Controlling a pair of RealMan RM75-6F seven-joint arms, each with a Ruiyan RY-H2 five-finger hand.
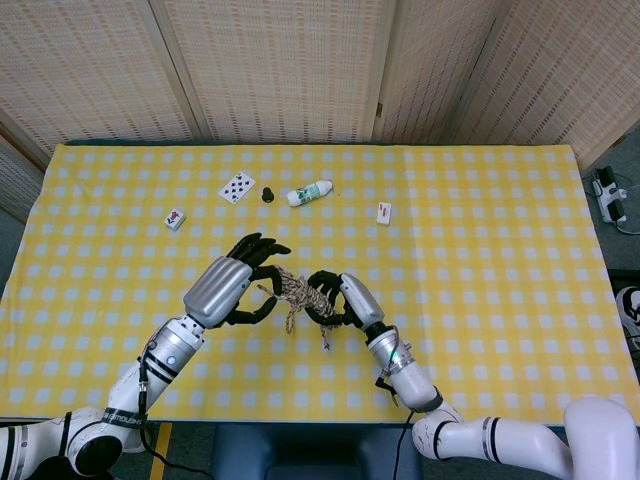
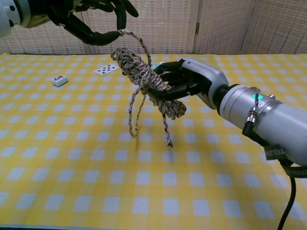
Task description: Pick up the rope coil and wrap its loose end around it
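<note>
The loose end (image 2: 125, 32) is pinched by the left robot hand (image 2: 96, 21) just above the rope coil (image 2: 149, 82), which is held above the bench (image 2: 57, 158) by the right robot hand (image 2: 184, 81). For a good wrap, the strand should be kept taut and passed closely around the coil, while the coil is held steady.

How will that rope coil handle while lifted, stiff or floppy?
Probably floppy: loose strands droop below the rope coil held by the right hand. Likely light, since the left hand holds its end by a pinch. The braid looks rough, so slipping seems unlikely.
</note>
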